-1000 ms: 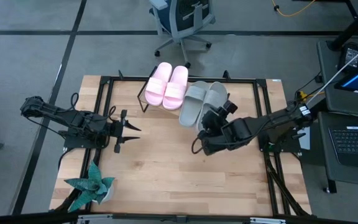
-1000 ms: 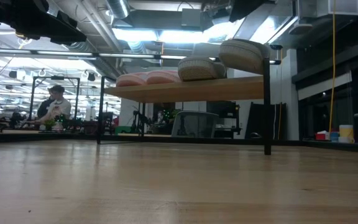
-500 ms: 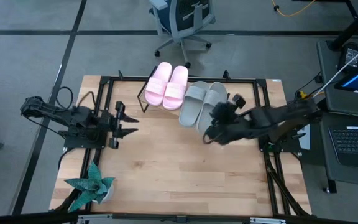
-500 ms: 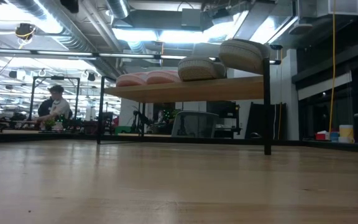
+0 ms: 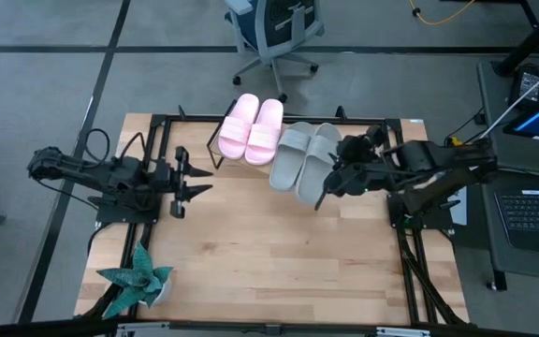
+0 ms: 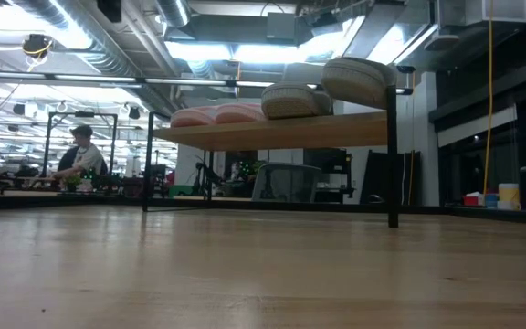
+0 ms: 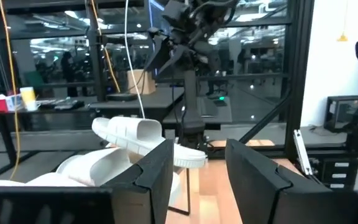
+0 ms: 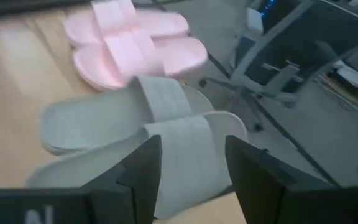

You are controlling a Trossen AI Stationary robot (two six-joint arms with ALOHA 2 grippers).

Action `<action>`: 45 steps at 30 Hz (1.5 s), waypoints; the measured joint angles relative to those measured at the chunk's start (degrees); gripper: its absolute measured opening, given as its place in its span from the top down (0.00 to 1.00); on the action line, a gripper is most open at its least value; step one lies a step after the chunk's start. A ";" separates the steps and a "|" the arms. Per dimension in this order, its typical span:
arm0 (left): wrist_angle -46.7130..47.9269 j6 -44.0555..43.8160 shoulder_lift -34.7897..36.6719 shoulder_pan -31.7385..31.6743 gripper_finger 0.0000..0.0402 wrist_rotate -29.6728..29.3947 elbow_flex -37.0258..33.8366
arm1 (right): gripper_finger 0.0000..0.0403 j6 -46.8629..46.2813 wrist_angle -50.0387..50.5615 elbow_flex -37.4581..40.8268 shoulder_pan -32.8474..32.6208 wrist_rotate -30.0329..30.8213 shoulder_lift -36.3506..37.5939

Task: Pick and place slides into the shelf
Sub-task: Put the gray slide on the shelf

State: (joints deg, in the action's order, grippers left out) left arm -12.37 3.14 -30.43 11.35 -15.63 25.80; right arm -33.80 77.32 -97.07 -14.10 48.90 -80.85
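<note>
A pale pink pair of slides (image 5: 252, 127) and a grey-green pair (image 5: 303, 155) lie side by side on the shelf (image 6: 281, 132), soles down on its slanted board. The low view shows their ends (image 6: 217, 115) (image 6: 359, 80) sticking up over the board's edge. My right gripper (image 5: 333, 180) hovers open just right of and above the grey-green pair (image 8: 166, 118), touching nothing. My left gripper (image 5: 198, 181) stands open over the table's left part, pointing at the shelf (image 7: 129, 134).
A green plant (image 5: 137, 281) stands at the near left corner. Black frame rails (image 5: 157, 150) run along the table's edges. An office chair (image 5: 274, 28) stands beyond the far edge and a laptop (image 5: 536, 211) to the right. The wooden tabletop (image 5: 269, 253) spreads before the shelf.
My right gripper has risen and drawn back from the front of the grey-green slides toward the table's far right, staying open. My left gripper has lifted and tipped up toward level. The slides have kept their places on the shelf.
</note>
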 joint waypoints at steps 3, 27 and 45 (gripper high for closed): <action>-0.18 0.00 -0.80 -0.50 0.65 0.27 0.00 | 0.56 -0.42 1.90 1.09 1.64 -0.14 -0.03; -0.95 0.35 -1.85 -5.39 0.65 4.62 0.02 | 0.56 12.97 -3.92 1.63 6.72 -17.15 -1.51; -0.95 0.33 -1.85 -5.39 0.65 4.19 0.02 | 0.56 17.29 -4.29 1.65 9.36 -15.64 -5.04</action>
State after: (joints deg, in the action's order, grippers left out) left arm -13.32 3.46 -32.27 5.96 -11.44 25.82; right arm -16.51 73.04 -95.42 -4.73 33.26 -85.89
